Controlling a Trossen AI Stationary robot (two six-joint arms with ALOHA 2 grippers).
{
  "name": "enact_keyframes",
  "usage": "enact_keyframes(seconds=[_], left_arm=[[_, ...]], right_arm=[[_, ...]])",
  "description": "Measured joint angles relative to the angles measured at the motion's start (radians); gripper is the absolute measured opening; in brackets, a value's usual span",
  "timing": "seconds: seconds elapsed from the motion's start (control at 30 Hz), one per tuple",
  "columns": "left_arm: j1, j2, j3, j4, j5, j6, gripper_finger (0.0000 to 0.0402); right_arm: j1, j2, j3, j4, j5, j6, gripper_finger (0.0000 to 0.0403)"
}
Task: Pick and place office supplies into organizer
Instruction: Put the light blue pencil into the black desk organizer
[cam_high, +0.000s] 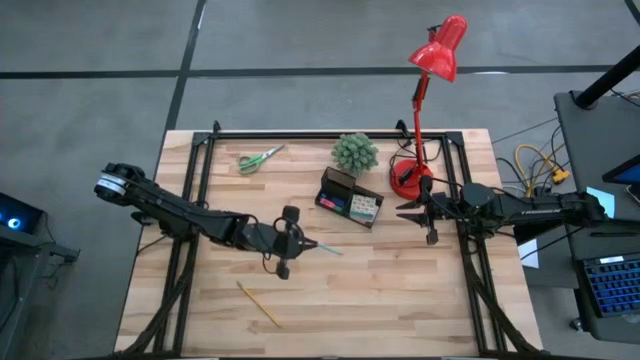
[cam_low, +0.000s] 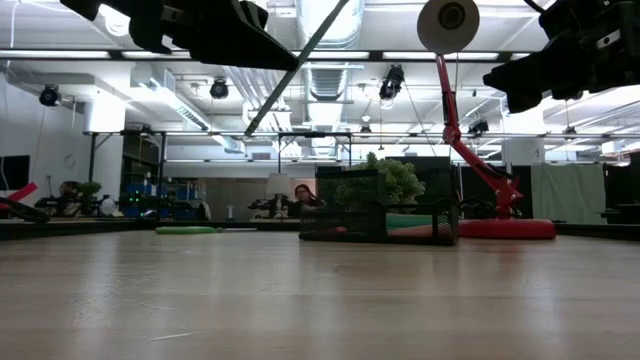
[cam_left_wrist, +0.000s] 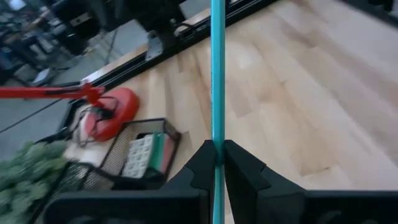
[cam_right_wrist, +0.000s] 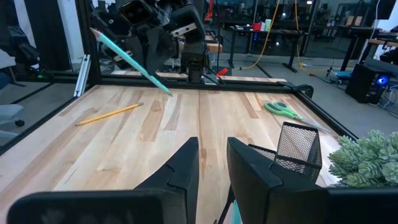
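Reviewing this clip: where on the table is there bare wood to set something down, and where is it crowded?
Bare wood: the near strip around the yellow pencil, and between the scissors and the left gripper, shut on the teal pen. Crowded: the far right, where organizer, plant, lamp base and right gripper cluster.

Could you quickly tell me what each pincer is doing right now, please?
Left pincer: shut on the teal pen, raised off the table.
Right pincer: open, holding nothing, near the organizer.

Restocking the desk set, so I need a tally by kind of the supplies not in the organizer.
Pens: 1, teal pen, held in the left gripper
Pencils: 1, yellow pencil
Scissors: 1, green-handled scissors
Total: 3
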Motion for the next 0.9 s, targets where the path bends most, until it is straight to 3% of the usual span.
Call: enact_keyframes(seconds=[0.23, 0.57, 0.9], left_arm=[[0.000, 0.000, -0.001, -0.009, -0.154, 0.000, 0.0008], [0.000, 0.000, -0.002, 0.000, -0.176, -0.008, 0.0008], [0.020, 0.000, -0.006, 0.129, -0.175, -0.073, 0.0008]], right_arm=[[0.000, 0.000, 0.000, 0.000, 0.000, 0.000, 0.0069], [0.000, 0.000, 0.000, 0.000, 0.000, 0.000, 0.0083], [0.000, 0.000, 0.000, 0.000, 0.000, 0.000, 0.0074]])
